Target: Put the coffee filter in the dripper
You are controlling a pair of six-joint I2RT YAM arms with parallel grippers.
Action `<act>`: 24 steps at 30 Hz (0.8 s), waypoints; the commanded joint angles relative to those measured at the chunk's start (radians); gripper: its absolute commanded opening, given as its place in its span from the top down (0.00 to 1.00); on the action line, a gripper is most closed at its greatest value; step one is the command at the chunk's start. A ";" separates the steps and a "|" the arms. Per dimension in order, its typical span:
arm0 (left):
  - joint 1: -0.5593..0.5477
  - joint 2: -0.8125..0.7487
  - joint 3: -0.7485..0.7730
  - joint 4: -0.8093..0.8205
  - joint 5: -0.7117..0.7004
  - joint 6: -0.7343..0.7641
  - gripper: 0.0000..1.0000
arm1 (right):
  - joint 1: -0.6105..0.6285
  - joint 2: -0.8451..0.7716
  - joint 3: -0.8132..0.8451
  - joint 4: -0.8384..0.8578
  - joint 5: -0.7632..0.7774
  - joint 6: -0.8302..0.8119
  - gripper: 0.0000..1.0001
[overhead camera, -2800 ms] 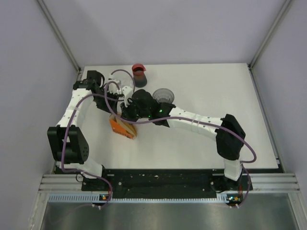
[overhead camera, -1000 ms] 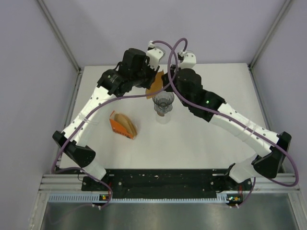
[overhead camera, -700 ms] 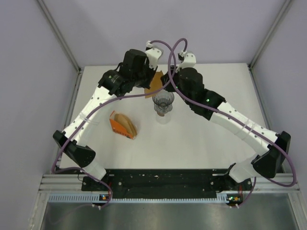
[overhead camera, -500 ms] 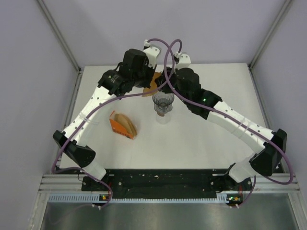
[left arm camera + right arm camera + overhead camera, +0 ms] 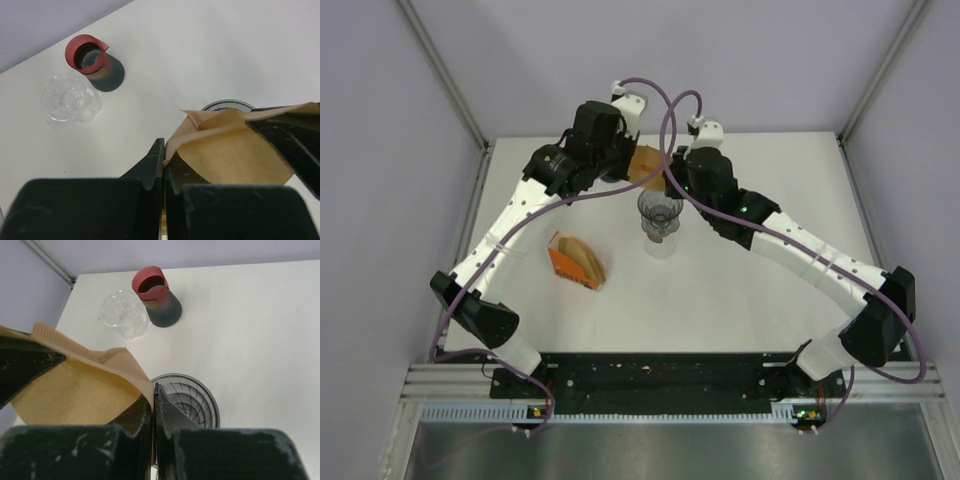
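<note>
Two arms met over the far half of the white table (image 5: 620,310), and between them hung one brown paper coffee filter (image 5: 645,163), clear of the surface and pinched from both sides. The left gripper (image 5: 164,165) had its two fingers pressed together on the filter's near left edge, as its wrist view showed. The right gripper (image 5: 153,400) was likewise clamped tight on the opposite edge, so each gripper held one side of the same sheet. The filter was partly spread, with its crimped seam uppermost, and it hung just above and slightly beyond one smoky grey ribbed dripper (image 5: 192,397), without sitting in it. In the overhead view that dripper stood upright near the table's middle, directly on the near side of the held paper. Two other vessels stood further back, side by side and just apart: one clear glass dripper-shaped piece (image 5: 124,314) and one dark jug with a red rim (image 5: 157,297). One orange pack (image 5: 576,262) lay to the left of the grey dripper, well apart from it, with more brown filters showing in its open end. Their number could not be told.
</note>
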 commanded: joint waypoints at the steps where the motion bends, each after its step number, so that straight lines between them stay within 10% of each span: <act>1: 0.033 -0.038 -0.017 0.063 -0.049 0.048 1.00 | -0.048 -0.093 -0.019 -0.056 0.082 -0.031 1.00; 5: 0.033 -0.022 -0.014 0.053 0.014 0.036 1.00 | -0.048 -0.081 0.006 -0.081 -0.011 -0.062 1.00; 14: 0.030 0.023 -0.007 -0.026 0.235 -0.016 1.00 | -0.048 -0.095 0.036 -0.092 -0.169 -0.193 0.59; 24: 0.031 0.080 -0.003 -0.086 0.346 -0.042 1.00 | -0.073 -0.069 0.041 -0.129 -0.210 -0.185 0.68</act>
